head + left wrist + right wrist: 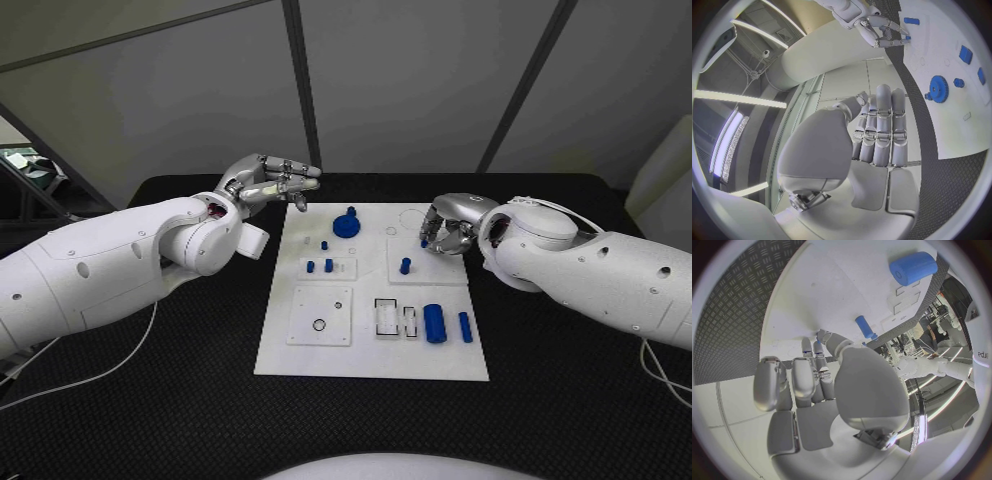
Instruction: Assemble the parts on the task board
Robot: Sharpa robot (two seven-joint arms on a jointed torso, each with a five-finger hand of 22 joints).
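The right hand [450, 228] curls its fingertips down onto the board [372, 350] near a small peg [405, 265]; whether they pinch anything is unclear. The left hand [268, 182] hovers, fingers together, empty. Lowering slowly seems wise.

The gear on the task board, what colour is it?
Blue. The gear shows best in the left wrist view, toothed rim clear against the white task board.

Table: a black table [173, 400] with a textured, non-slip surface is seen.
Board: a white rectangular task board [368, 355] is laid flat at the middle of it.
Cables: thin white cables [101, 372] are trailed across it near both side edges.
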